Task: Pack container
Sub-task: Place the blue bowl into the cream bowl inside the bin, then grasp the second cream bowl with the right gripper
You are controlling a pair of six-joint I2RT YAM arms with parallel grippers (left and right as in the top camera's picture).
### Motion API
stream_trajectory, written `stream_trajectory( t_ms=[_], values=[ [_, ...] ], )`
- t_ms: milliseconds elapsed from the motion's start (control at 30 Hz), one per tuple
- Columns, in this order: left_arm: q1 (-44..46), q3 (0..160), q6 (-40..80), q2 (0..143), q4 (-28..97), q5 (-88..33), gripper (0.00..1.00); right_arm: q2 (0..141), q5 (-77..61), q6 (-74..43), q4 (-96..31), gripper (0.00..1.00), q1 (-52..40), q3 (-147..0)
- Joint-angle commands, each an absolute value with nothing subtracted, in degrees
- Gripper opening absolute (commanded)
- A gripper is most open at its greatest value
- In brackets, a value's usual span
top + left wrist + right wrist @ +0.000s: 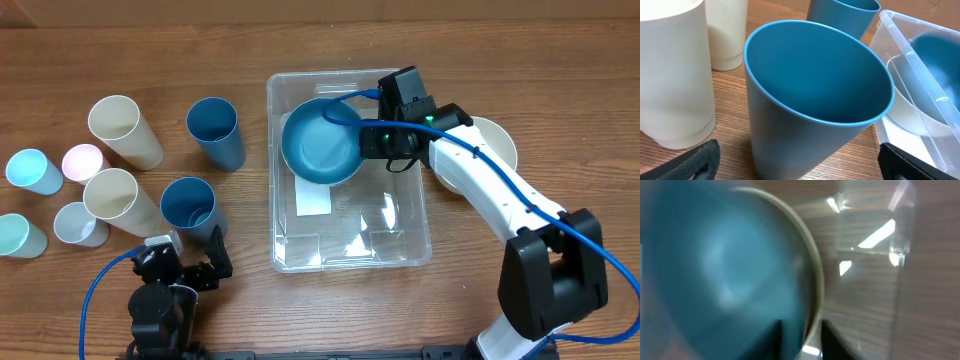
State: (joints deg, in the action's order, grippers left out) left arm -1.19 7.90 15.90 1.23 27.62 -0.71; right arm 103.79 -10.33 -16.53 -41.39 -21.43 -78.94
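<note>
Above container (392, 236), right arm (490, 190) bent inward, right pincer (368, 140) narrowly parted astride blue bowl (318, 145) rim, left pincer (188, 255) wide

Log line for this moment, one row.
right gripper: at bowl rim, grip unclear | bowl: inside container, far end | left gripper: open, empty, facing nearest blue cup

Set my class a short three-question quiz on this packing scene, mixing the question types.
1. True or false: the blue bowl lies inside the clear container.
2. The right hand is at: A. a cream cup; B. the bowl's rim; C. a pink cup.
3. How many dark blue cups stand left of the container?
Key: 1 true; 2 B; 3 two.
</note>
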Motion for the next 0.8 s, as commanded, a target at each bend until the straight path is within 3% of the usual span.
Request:
stream_trajectory(
  t_ms=[0,167,233,400,500,633,767],
  values=[
    [-1.1,7.8,15.4,0.6,27.6,-1.1,1.0,100.6,-13.8,-13.4,-41.7,0.4,-21.6,-84.4],
    [-1.1,7.8,15.4,0.6,27.6,-1.1,1.0,93.7,-7.3,-14.4,-47.4,0.5,-20.7,-92.3],
    [-1.1,7.8,15.4,0.6,27.6,-1.1,1.0,90.7,-0.9,-18.7,-52.9,0.61,-18.4,-95.4],
    [-1.1,7.8,15.4,0.6,27.6,-1.1,1.0,87.2,2.0,-21.5,-63.8,0.69,-3.4,-96.4],
    [-1.1,7.8,15.4,0.6,27.6,-1.1,1.0,90.2,1.8,-21.5,-66.8,0.84,8.9,-93.2],
    [-1.1,7.8,15.4,0.6,27.6,-1.1,1.0,95.5,-3.2,-21.5,-66.5,0.85,17.9,-88.0],
    [-1.1,7.8,15.4,0.6,27.6,-1.1,1.0,102.9,-9.0,-21.2,-63.5,0.82,21.4,-81.9]
  ],
)
